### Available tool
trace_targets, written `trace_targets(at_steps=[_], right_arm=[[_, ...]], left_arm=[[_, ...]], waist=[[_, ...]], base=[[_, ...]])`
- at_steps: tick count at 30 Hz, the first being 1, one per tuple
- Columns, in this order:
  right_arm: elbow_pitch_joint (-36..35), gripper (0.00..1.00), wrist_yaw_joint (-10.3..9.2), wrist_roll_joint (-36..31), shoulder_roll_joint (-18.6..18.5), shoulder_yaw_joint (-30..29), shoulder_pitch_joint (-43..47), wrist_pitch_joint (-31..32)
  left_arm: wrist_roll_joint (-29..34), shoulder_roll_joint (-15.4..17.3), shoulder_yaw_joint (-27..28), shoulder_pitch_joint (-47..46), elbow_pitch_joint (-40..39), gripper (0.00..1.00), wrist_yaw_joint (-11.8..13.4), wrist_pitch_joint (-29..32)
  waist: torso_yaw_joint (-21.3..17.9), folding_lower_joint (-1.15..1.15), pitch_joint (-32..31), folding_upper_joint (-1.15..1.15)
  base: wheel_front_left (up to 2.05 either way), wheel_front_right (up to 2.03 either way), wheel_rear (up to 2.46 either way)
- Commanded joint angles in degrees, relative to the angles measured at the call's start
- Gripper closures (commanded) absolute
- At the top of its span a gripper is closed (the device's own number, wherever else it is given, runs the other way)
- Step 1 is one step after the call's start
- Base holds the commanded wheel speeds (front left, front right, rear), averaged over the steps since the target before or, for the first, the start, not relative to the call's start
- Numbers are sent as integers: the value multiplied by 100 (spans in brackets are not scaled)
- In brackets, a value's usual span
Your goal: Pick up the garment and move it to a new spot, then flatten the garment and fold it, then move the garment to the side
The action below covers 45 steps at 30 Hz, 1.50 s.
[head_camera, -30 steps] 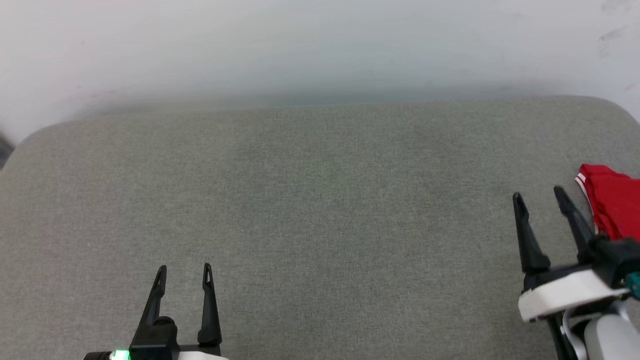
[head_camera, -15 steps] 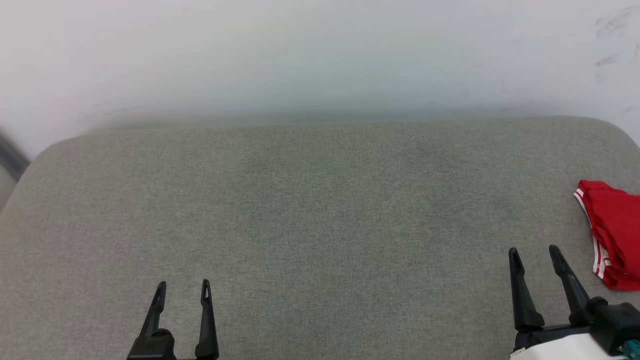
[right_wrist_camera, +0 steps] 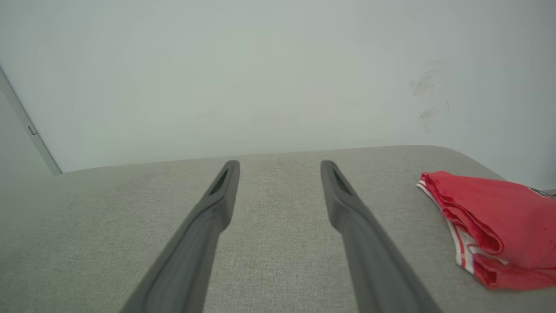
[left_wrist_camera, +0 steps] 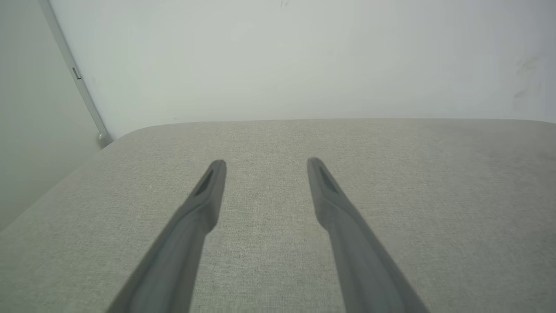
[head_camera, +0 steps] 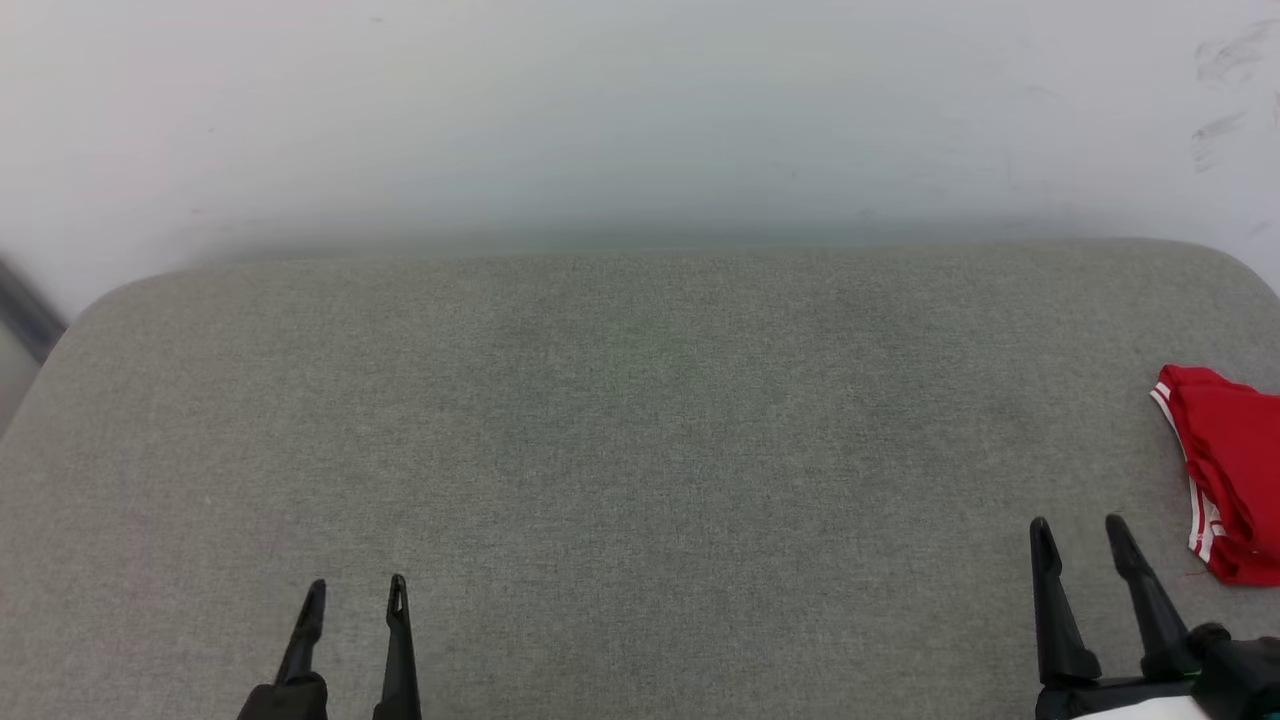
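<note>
The right gripper [head_camera: 1078, 523] is poised over the near right part of the bench [head_camera: 640, 420]. Its two dark fingers are spread wide with nothing between them. The left gripper [head_camera: 357, 583] stands the same way well off to the left along the near side, also wide open and empty.

Just to the right of the right gripper, apart from its outer finger, the garment [head_camera: 1225, 470] lies as a compact red bundle by the bench's right edge. Its white-striped trim is turned toward the fingers, and part of it runs past the head view's border.

To my eye the jersey is already folded and set aside, so what matters now is a clean exit. The right fingers should keep off that trim and lift away rather than drag across the cloth, so no fold gets pulled open.
</note>
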Motion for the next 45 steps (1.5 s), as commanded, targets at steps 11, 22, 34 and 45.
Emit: trace_targets(at_steps=[11,22,34,45], right_arm=[[367,100,0,682,-34,34,-87,161],[536,100,0,1905,-93,53,-309,397],[680,100,-1,2968,-130,53,-496,616],[806,100,-1,3893,-152,38,-660,823]], left_arm=[[-740,20,-2,-113,349,100,-68,151],[-2038,79,36,-382,552,100,-227,389],[-3170,119,84,-611,724,100,-362,607],[-4155,140,140,-808,840,100,-482,810]], waist=[[-5,0,4,0],[-14,0,11,0],[-24,0,18,0],[-33,0,25,0]], base=[[0,0,0],[0,0,0],[0,0,0],[0,0,0]])
